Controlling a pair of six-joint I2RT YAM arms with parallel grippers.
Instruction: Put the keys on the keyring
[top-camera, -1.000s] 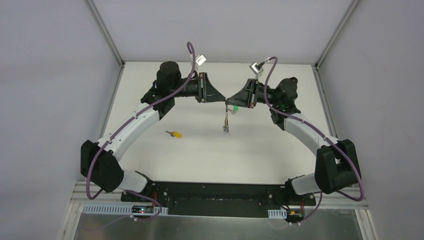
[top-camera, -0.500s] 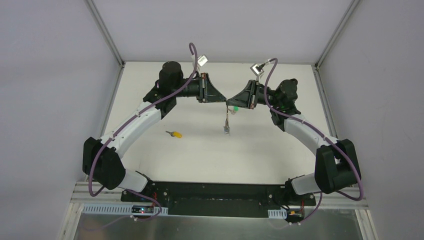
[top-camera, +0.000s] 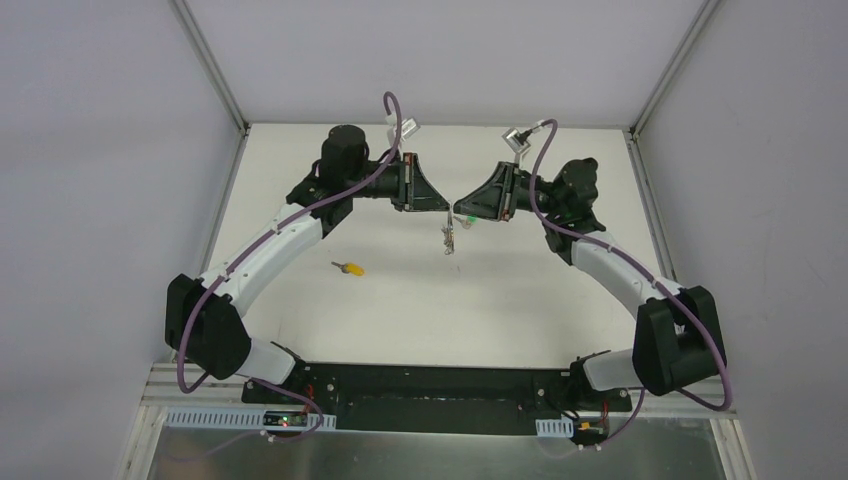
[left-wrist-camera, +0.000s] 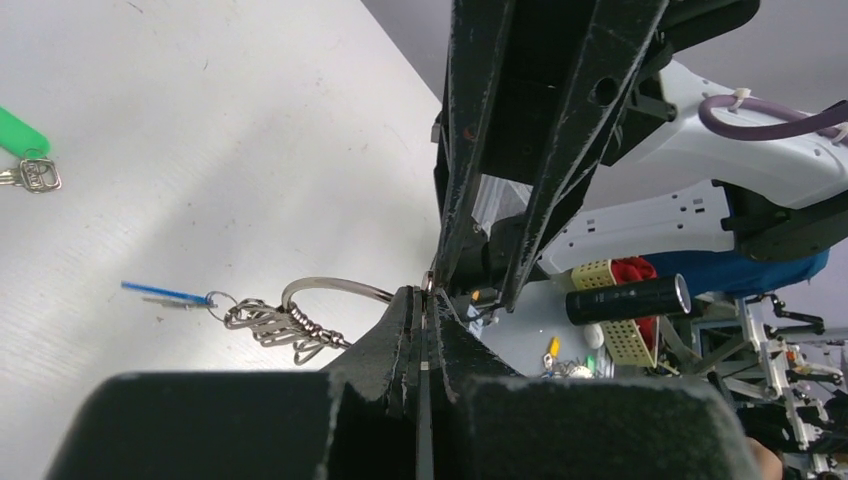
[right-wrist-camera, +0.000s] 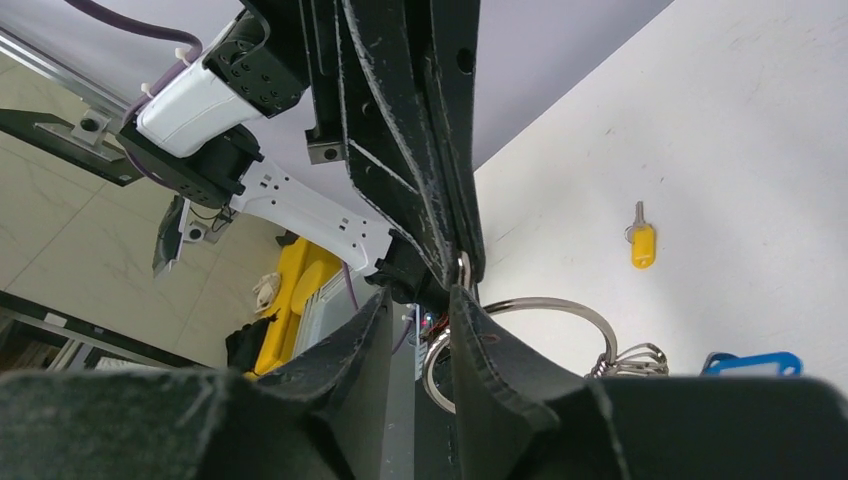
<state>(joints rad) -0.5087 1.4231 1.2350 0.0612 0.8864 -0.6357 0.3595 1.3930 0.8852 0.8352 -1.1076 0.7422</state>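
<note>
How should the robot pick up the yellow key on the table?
Probably grip the yellow key by its plastic head, pinched across its side edges from straight above. It lies flat on the table, so nothing slips under it, and the head is wider than the thin blade.

Reaching inward nearly tip to tip, left hand (top-camera: 445, 206) pinched tight, right hand (top-camera: 459, 212) slightly parted
</note>
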